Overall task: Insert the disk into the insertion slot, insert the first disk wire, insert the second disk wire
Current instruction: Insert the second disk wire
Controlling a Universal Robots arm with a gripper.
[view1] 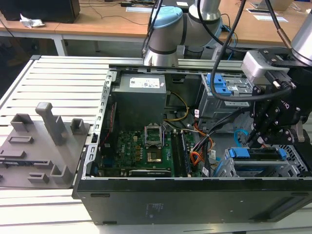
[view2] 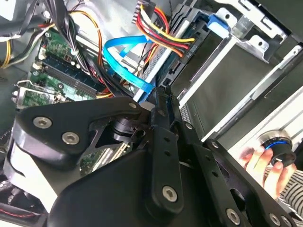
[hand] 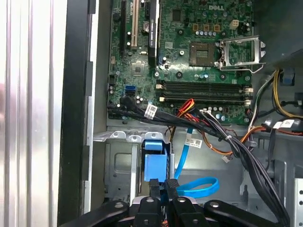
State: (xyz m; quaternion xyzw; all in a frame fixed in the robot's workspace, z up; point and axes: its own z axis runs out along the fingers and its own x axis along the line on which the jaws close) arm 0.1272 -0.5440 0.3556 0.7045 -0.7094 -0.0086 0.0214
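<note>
Disk [view1: 257, 155] sits in the slot [view1: 292, 165] at lower right; my gripper [hand: 163, 185], fingers pinched together on the blue wire [hand: 201, 187], works its plug there.

Looks like a robotics lab or electronics workshop. Open desktop computer case [view1: 195, 161] laid on its side on a slatted aluminium surface [view1: 63, 78], motherboard [view1: 139, 151] and bundled cables [view1: 195, 146] bared. Grey fixture plate [view1: 36, 146] with moulded holders beside it, at the exterior view's left. Jointed robot arm [view1: 168, 29] mounted just behind the case. Wooden desks [view1: 97, 22] farther back, strewn with leads and papers. A person's hand [view2: 265, 163] on a knob in the second wrist view.
</note>
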